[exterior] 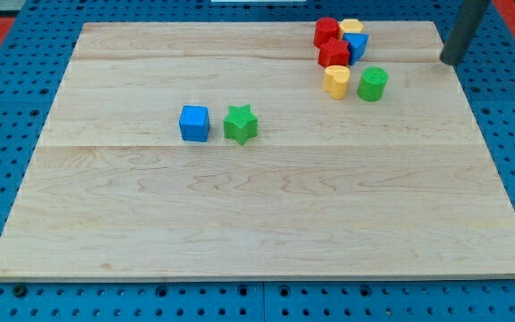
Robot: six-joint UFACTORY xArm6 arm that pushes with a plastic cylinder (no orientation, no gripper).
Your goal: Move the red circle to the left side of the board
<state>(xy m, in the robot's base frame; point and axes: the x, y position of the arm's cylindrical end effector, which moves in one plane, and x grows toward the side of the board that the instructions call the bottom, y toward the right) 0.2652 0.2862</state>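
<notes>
Red circle (326,32) sits at the view's top right, near the board's far edge, heading a tight cluster: red block (333,53) below it, yellow block (351,28) and blue block (357,46) to its right, yellow block (336,80) and green cylinder (373,84) lower. My tip (449,62) is bare, touching nothing, well right of the cluster. Blue cube (195,123) and green star (240,124) sit mid-board. Wooden board (240,224) wide open leftward; blue pegboard (7,107) surrounds it.

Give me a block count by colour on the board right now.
Red: 2, red circle and another red block
Yellow: 2, at and
Blue: 2, blue cube and blue block
Green: 2, green star and green cylinder
Total: 8
</notes>
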